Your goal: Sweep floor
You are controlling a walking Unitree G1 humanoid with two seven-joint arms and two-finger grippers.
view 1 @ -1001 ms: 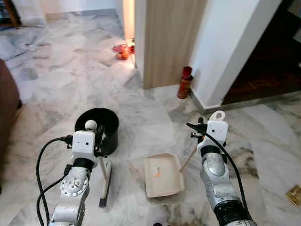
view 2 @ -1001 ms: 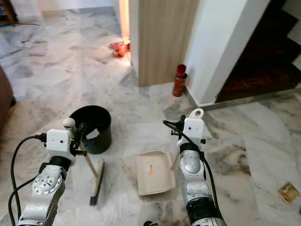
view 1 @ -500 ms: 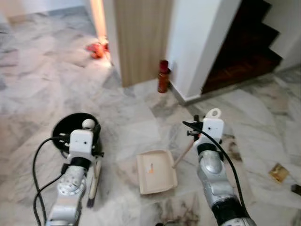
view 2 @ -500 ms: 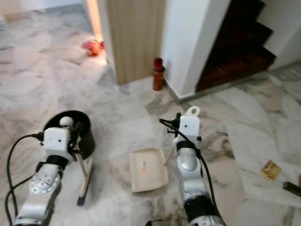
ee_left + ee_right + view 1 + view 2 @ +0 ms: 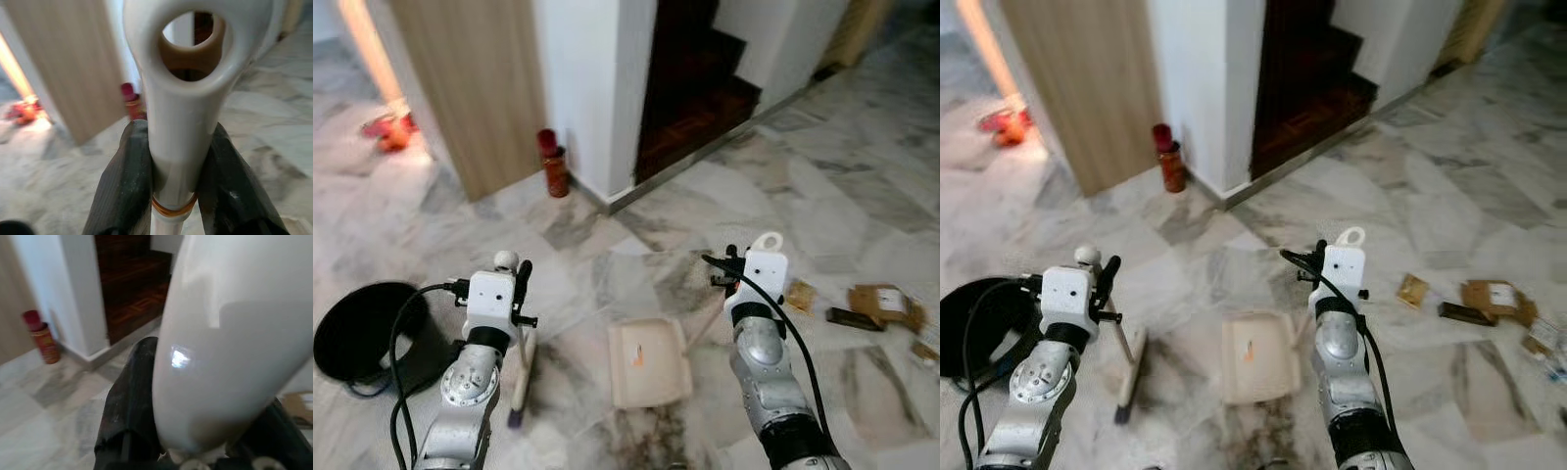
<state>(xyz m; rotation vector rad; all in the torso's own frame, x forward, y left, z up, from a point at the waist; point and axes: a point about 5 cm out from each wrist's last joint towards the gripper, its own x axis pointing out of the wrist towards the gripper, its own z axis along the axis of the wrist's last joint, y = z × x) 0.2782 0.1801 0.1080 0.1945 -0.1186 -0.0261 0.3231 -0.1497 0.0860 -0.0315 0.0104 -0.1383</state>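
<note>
My left gripper (image 5: 521,294) is shut on the white handle of a small broom (image 5: 522,372) whose dark bristles rest on the marble floor. In the left wrist view both black fingers (image 5: 124,186) clamp the handle (image 5: 178,122) just below its hanging loop. My right gripper (image 5: 724,279) is shut on the handle of a cream dustpan (image 5: 646,360) lying flat on the floor between my arms, with a small orange scrap in it. The right wrist view has the glossy white handle (image 5: 230,342) pressed against a black finger (image 5: 132,406). Brown paper scraps (image 5: 881,304) lie on the floor at the right.
A black bin (image 5: 362,333) stands at the far left. A red bottle (image 5: 552,163) sits by the wooden panel (image 5: 470,88) and white wall corner (image 5: 587,88). Dark wooden stairs (image 5: 695,88) rise ahead. Red items (image 5: 389,129) lie far left on the floor.
The view has swung to the right: the bin slid to the left edge, the stairs moved to centre, and paper scraps came into sight. Both grippers keep their holds.
</note>
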